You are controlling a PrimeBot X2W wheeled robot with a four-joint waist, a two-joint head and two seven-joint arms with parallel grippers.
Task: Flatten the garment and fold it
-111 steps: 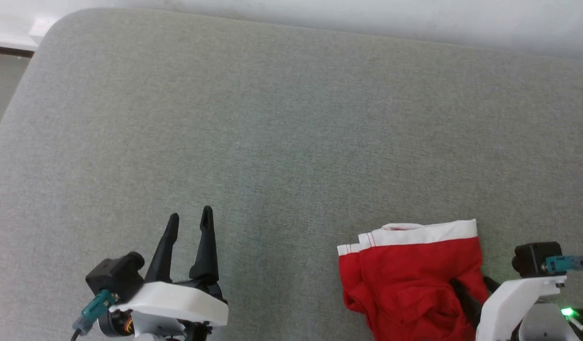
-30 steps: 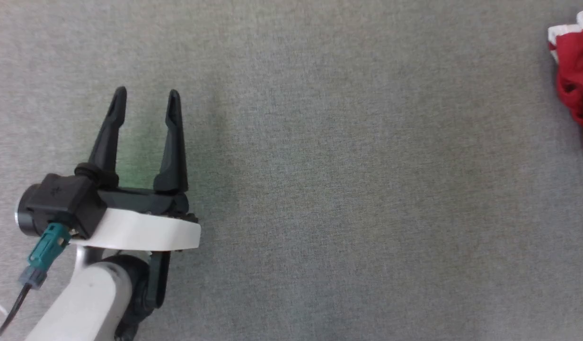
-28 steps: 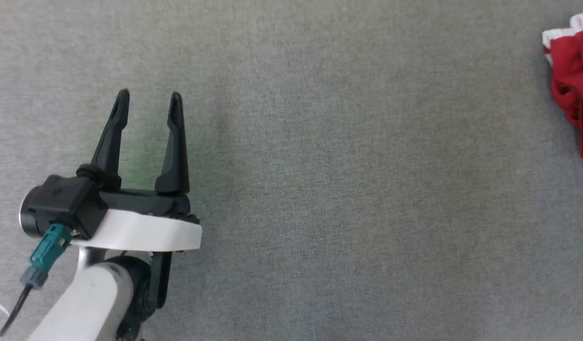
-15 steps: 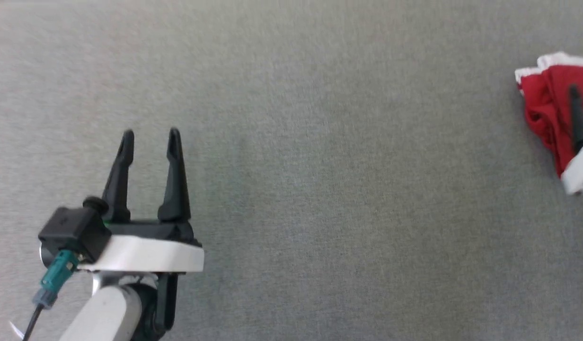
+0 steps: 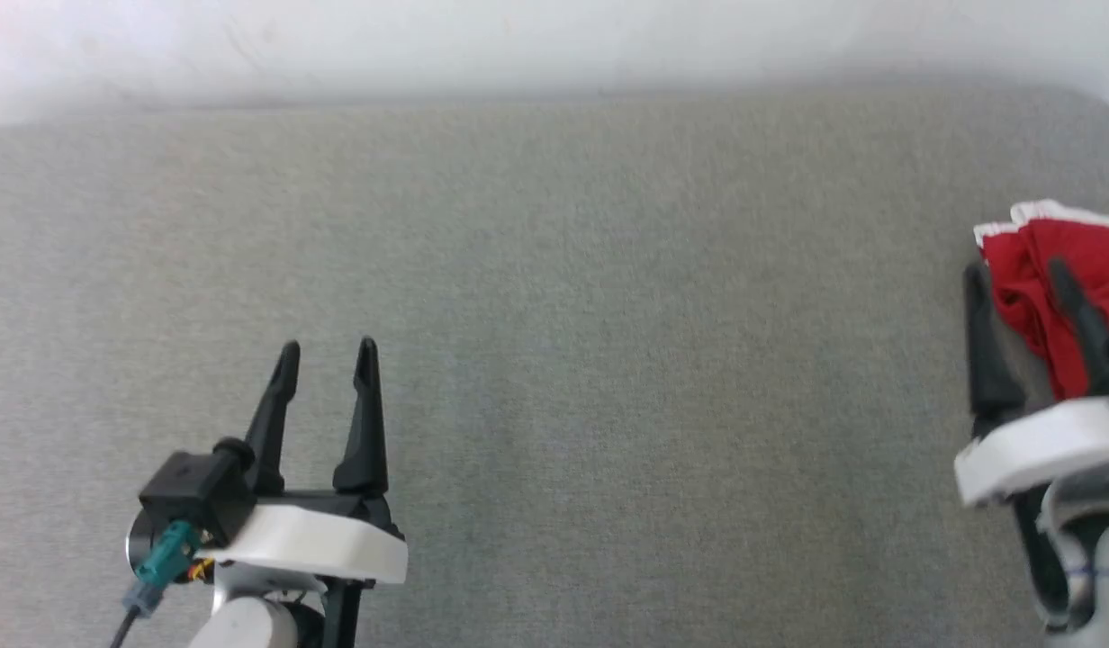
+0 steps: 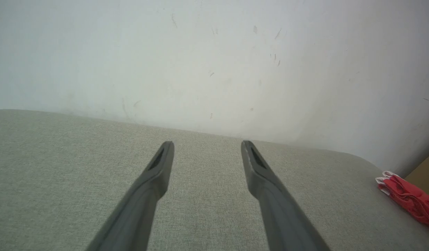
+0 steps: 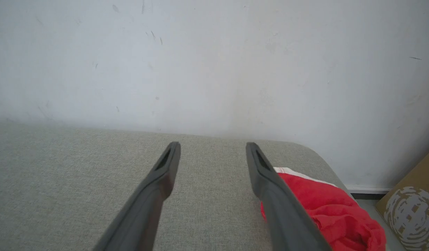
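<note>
**Ana:** So, what just changed?

**Ben:** Mostly the head camera moved. The whole picture slid, so now the white wall (image 5: 518, 45) shows along the top. Both fingers of the right gripper (image 5: 1014, 270) have come in at the right side. Half a second ago just one finger peeked in.

**Ana:** Where are the red shorts (image 5: 1081, 243)?

**Ben:** At the far right end of the grey cushion (image 5: 608, 360), folded into a small, rumpled bundle. A few seconds back they lay a bit more spread out.

**Ana:** So the job isn't close?

**Ben:** I think it is. The shorts are folded up small.

**Ana:** Are the grippers holding anything?

**Ben:** No. The left gripper (image 5: 328, 346) has its fingers apart over bare cushion, well away from the shorts. The right one's fingers are apart too, with nothing between them.

**Ana:** What does the right wrist camera add?

**Ben:** From the head, one finger seems to lie on the red cloth. From the wrist, you see cushion between the fingers. The bundle is just beside one finger, near the cushion's rounded corner. I can't tell if they touch. A brown box (image 7: 409, 205) stands past the edge.
</note>
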